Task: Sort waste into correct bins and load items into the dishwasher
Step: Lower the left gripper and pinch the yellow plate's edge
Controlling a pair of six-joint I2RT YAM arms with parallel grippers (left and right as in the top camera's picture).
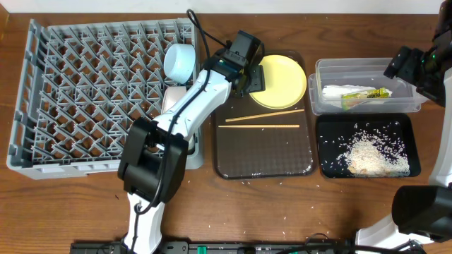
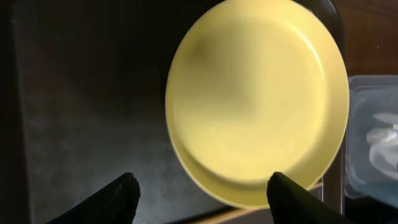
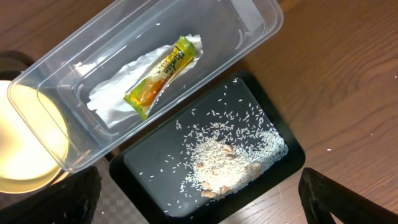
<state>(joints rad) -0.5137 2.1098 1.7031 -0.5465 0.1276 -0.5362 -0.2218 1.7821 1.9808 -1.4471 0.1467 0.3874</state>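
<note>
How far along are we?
Done: green-and-yellow snack wrapper and white paper in clear plastic tub, rice on glossy black tray, light blue bowl in grey rack. In hand: left fingers open above round yellow plate. Left: plate and wooden chopsticks on brown tray.

Yellow plate (image 1: 279,80) flat; chopsticks (image 1: 261,121) just beside it.

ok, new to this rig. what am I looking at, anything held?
Two robot arms with two-finger grippers. The wide shot is from a camera above the table; the other two from cameras on the wrists. On the table: a grey dish rack holding a light blue bowl, a brown tray with a yellow plate and chopsticks, a clear tub with a wrapper and paper, a black tray of rice. The left gripper is open over the plate, the right gripper open above tub and black tray. Nothing is held.
</note>
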